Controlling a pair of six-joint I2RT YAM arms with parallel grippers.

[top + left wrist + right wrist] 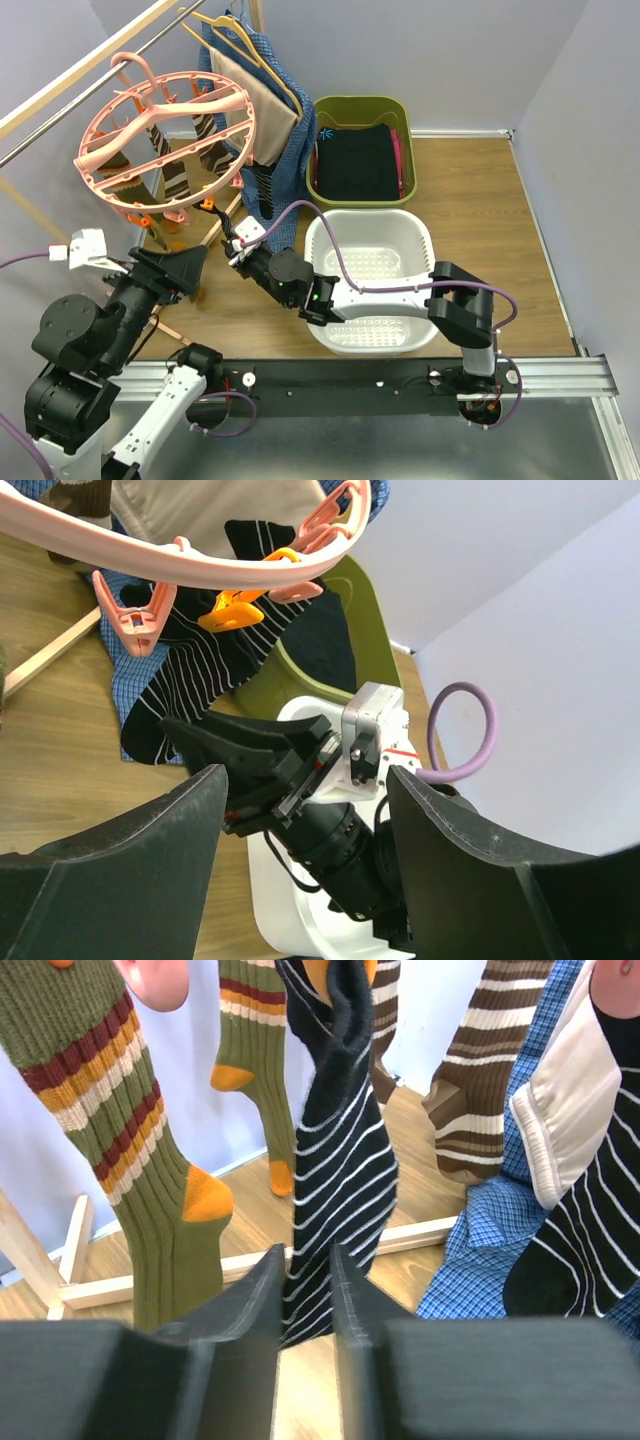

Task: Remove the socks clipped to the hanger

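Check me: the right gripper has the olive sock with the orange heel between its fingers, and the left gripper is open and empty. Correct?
Not quite. The right gripper has the black sock with thin white stripes between its fingers, not the olive sock, which hangs beside it; the right wrist view shows this. The left gripper is open and empty, as you said.

Under hanger (165,135): socks (150,1160) hang close, narrow gaps only.
Right of hanger: blue garment (490,1240) hangs near black striped sock (340,1160).
Below hanger: wooden bar (420,1235) crosses.
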